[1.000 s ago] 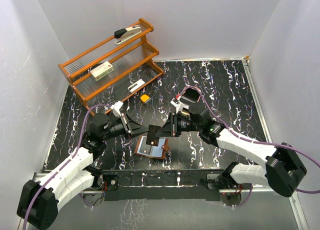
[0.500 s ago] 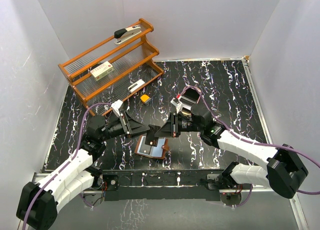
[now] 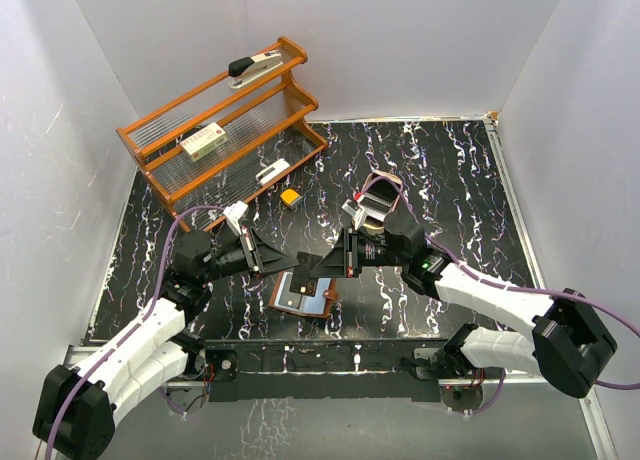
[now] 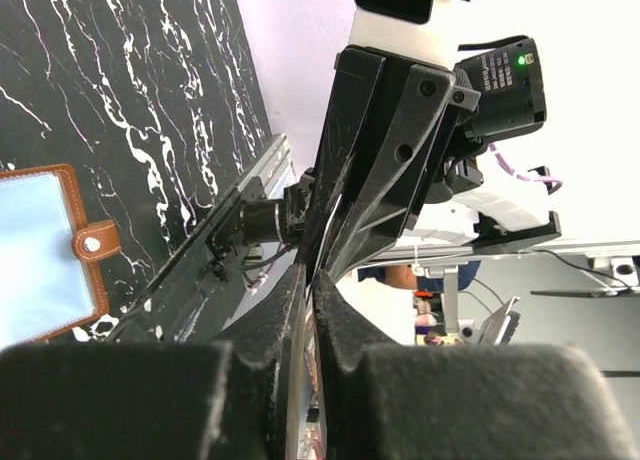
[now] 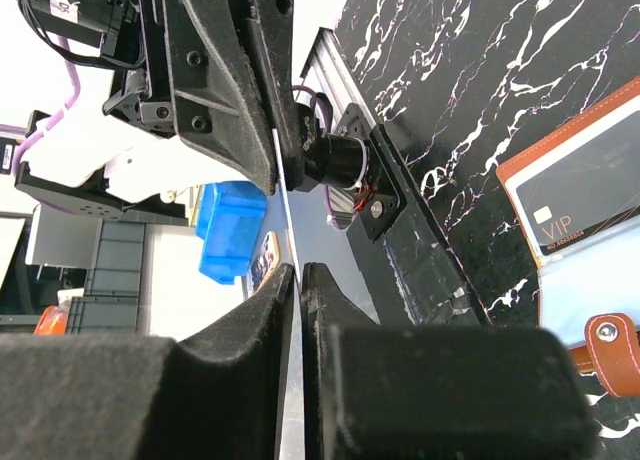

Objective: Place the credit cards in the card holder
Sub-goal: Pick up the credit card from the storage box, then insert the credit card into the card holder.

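The card holder (image 3: 305, 298) lies open on the table near the front edge, brown with a closing tab. It has a pale blue pocket (image 4: 35, 255) and a dark VIP card (image 5: 590, 195) in the other pocket. One thin credit card (image 3: 300, 271) is held on edge well above it, between both grippers. My left gripper (image 3: 283, 262) is shut on its left end, and the card's edge shows between the jaws (image 4: 303, 400). My right gripper (image 3: 313, 271) is shut on its right end, and the silvery edge (image 5: 285, 220) runs from the jaws toward the left fingers (image 5: 250, 130).
An orange wooden rack (image 3: 225, 120) stands at the back left with a stapler (image 3: 255, 67), a small box (image 3: 203, 140) and a white item (image 3: 272, 170). A yellow-orange block (image 3: 290, 196) lies in front of it. A small pink-rimmed holder (image 3: 378, 193) sits behind my right arm.
Both grippers have come higher over the open card holder with the card between them. The right gripper has risen a little; the left has drawn back slightly.
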Tool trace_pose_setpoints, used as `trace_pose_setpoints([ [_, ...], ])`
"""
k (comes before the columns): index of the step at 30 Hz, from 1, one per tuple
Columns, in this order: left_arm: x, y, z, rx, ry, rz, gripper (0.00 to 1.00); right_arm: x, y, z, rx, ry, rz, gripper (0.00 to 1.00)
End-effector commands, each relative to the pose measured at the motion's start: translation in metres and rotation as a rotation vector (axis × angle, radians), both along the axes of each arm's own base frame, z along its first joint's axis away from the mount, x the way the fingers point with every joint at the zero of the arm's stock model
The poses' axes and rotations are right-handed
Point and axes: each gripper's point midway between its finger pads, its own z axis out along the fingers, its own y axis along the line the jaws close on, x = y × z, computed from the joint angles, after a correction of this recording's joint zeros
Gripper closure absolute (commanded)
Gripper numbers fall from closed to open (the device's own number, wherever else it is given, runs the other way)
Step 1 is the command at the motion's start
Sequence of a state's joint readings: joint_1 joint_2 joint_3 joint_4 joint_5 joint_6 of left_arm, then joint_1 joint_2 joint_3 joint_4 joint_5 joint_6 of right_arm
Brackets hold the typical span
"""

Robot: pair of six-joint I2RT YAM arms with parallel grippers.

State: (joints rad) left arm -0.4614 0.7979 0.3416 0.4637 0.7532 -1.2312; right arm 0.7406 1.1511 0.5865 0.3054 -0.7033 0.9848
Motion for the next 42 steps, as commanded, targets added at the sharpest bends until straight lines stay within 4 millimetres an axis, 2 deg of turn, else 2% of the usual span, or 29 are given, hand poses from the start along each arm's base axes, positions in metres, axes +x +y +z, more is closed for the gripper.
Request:
trace_pose_setpoints([
  [1,-0.005,-0.002,0.014,-0.025,-0.051,-0.040,0.98,-0.001,0.002,0.007,0.018,-0.033,0.008,0.92],
  [5,-0.007,-0.003,0.011,-0.025,-0.042,-0.055,1.00,0.000,0.001,0.001,0.002,-0.028,0.005,0.93],
  [10,-0.011,-0.004,0.015,-0.048,-0.067,-0.073,1.00,-0.004,0.001,0.010,0.039,-0.030,0.015,0.96],
  [12,-0.011,-0.003,0.016,-0.054,-0.073,-0.069,1.00,-0.004,0.000,0.011,0.035,-0.034,0.009,0.90],
  [14,-0.009,-0.002,0.015,-0.045,-0.079,-0.057,1.00,-0.002,-0.002,0.008,0.016,-0.033,-0.006,0.78],
  [17,-0.008,0.000,0.007,-0.007,-0.074,-0.040,1.00,0.000,-0.006,0.003,-0.018,-0.022,-0.040,0.72],
  [20,-0.007,0.002,-0.003,0.042,-0.060,-0.024,1.00,0.005,-0.013,-0.006,-0.069,0.001,-0.105,0.64],
  [25,-0.002,0.007,-0.030,0.170,-0.009,0.002,1.00,0.012,-0.024,-0.029,-0.148,0.043,-0.194,0.59],
  [30,0.008,0.016,-0.059,0.315,0.033,0.049,1.00,0.021,-0.031,-0.057,-0.266,0.098,-0.259,0.63],
  [33,0.010,0.018,-0.074,0.364,0.068,0.046,1.00,0.027,-0.031,-0.064,-0.339,0.088,-0.278,0.65],
  [36,0.012,0.021,-0.097,0.421,0.127,0.048,1.00,0.035,-0.031,-0.072,-0.451,0.033,-0.332,0.66],
  [42,0.021,0.024,-0.110,0.442,0.128,0.095,1.00,0.039,-0.023,-0.096,-0.594,0.006,-0.335,0.67],
])
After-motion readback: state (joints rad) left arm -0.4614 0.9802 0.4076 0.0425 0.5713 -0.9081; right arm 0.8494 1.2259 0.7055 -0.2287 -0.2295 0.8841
